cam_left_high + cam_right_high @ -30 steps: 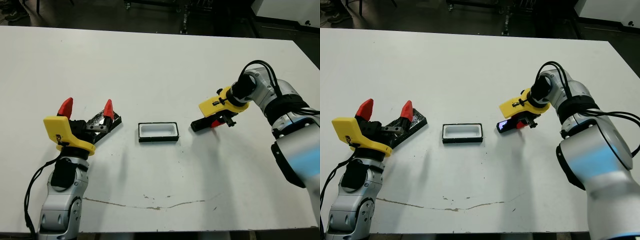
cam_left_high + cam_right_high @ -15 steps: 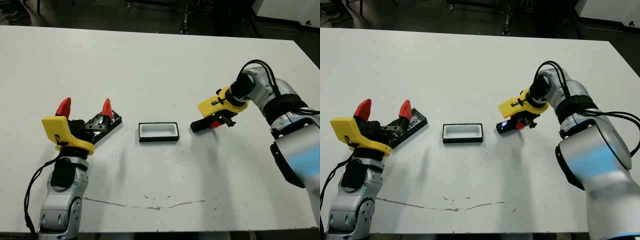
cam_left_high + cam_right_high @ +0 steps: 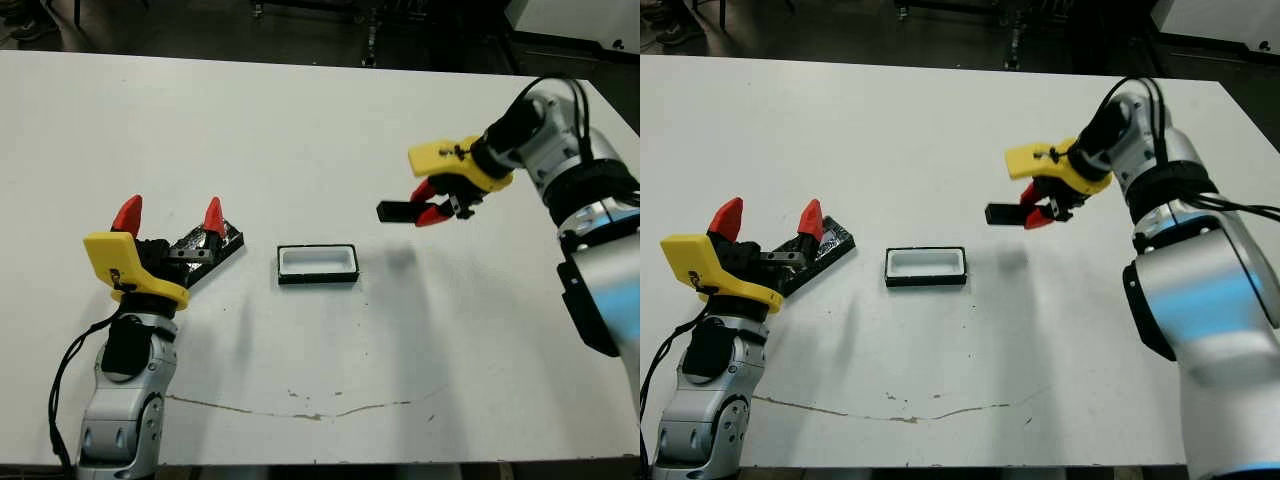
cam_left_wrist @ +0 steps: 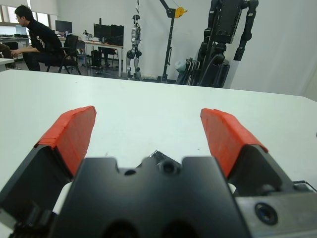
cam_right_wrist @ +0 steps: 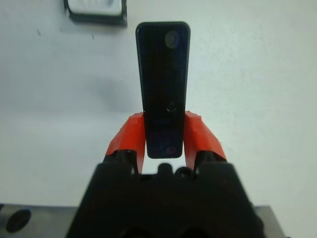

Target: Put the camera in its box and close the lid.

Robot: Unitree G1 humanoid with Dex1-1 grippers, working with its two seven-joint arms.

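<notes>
Camera [image 5: 163, 84] sticks out level from the raised right gripper [image 3: 432, 205], clamped between its fingers; left gripper [image 3: 170, 215] hovers spread over the lid [image 3: 205, 248].

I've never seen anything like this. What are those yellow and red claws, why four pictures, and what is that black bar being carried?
It is a two-armed robot at a white table. Two pictures come from its head looking down, two from cameras on its wrists. The right gripper pinches a small camera and holds it above the table. The open box waits at the middle. The left gripper is open and empty, above the glossy lid. The left wrist view also shows a person seated far beyond the table.
</notes>
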